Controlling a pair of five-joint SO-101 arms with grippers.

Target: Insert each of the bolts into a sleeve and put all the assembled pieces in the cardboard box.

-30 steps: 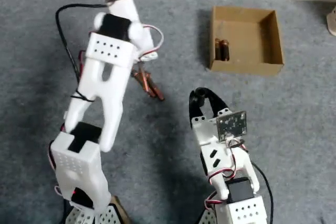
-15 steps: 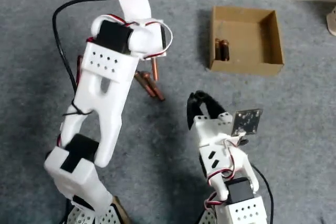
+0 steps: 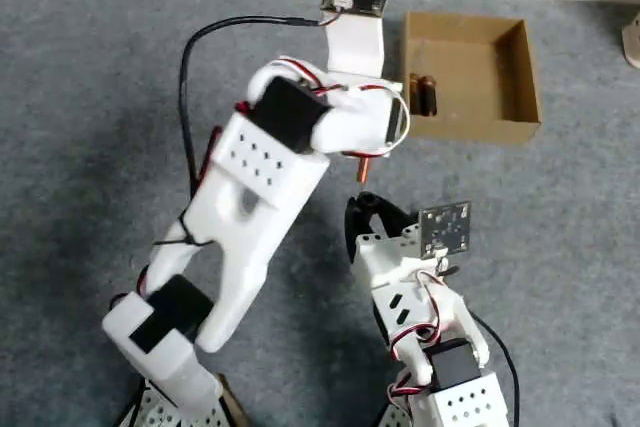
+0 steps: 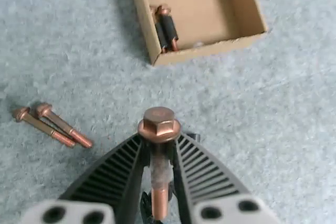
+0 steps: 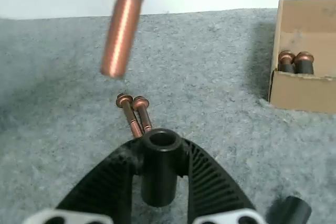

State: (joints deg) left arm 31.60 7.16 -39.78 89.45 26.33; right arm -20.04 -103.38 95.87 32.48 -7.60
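1. The L gripper (image 4: 159, 142) is shut tight on a bolt (image 4: 159, 124). Its 2 black fingers (image 4: 118, 169) squeeze the bolt just under the six-sided head. The head sits on top & the thin end points down.
2. The R gripper (image 5: 160, 153) is closed around a black sleeve (image 5: 159, 174). The sleeve stands up straight w/ its open hole facing up.
3. From where I stand, the bolt's thin end hangs in the air a bit above the R gripper, near the sleeve. Bolt & sleeve aren't touching. I can't tell if the bolt is right over the hole.
4. 2 loose bolts (image 4: 52, 125) lie flat on the grey mat (image 3: 80, 97). They lie side by side, close together, w/ heads at the same end. They are apart from both grippers & well apart from the box.
5. The cardboard box (image 3: 465, 130) sits on the mat on the R arm's side, farther out than both grippers. Its top is open.
6. Inside the box, 2 done pieces (image 3: 423, 95) lie side by side against one wall. Each is a bolt w/ a black sleeve on it.
7. The big white L arm (image 3: 255, 177) leans across toward the middle. Its wrist is up near the box's closest corner.
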